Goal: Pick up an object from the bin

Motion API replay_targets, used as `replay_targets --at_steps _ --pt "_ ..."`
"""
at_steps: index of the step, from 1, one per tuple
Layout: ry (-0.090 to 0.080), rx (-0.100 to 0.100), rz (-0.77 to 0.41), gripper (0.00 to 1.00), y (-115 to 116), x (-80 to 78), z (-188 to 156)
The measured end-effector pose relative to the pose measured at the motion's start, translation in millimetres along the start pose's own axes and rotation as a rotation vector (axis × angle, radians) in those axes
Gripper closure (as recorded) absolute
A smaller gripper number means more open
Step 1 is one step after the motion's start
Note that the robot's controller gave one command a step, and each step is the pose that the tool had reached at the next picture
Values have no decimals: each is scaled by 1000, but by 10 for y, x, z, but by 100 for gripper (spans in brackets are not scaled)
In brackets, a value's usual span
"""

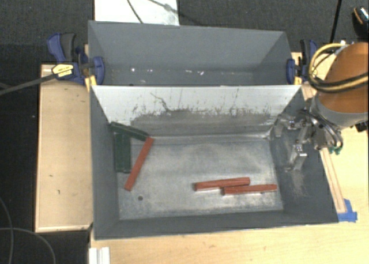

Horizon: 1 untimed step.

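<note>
While the arm reaches in from the right, its orange cover (346,78) and looped yellow cables (321,67) sit above the right rim of the grey metal bin (190,44). The wrist points down and inward, and the tool (297,150) hangs over the sloping right wall, just beside the floor's right edge. Whether the tool is spread or pressed together cannot be told, and nothing shows in it.

Nearest to it, toward the front right of the floor, lies a reddish-brown flat stick (222,184). A second reddish-brown stick (249,189) touches it lengthwise, shifted leftward. Well apart, at the left side, a third reddish-brown stick (138,163) lies slanted, its upper end against a dark green L-shaped piece (121,149).
</note>
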<state>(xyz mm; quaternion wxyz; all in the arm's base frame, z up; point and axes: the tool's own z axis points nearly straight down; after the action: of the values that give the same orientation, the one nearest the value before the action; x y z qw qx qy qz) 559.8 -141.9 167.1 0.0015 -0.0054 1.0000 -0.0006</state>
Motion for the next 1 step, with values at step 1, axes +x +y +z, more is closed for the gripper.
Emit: replay_targets --at_steps 1 --pt "7 -5 -271 0 819 451 993"
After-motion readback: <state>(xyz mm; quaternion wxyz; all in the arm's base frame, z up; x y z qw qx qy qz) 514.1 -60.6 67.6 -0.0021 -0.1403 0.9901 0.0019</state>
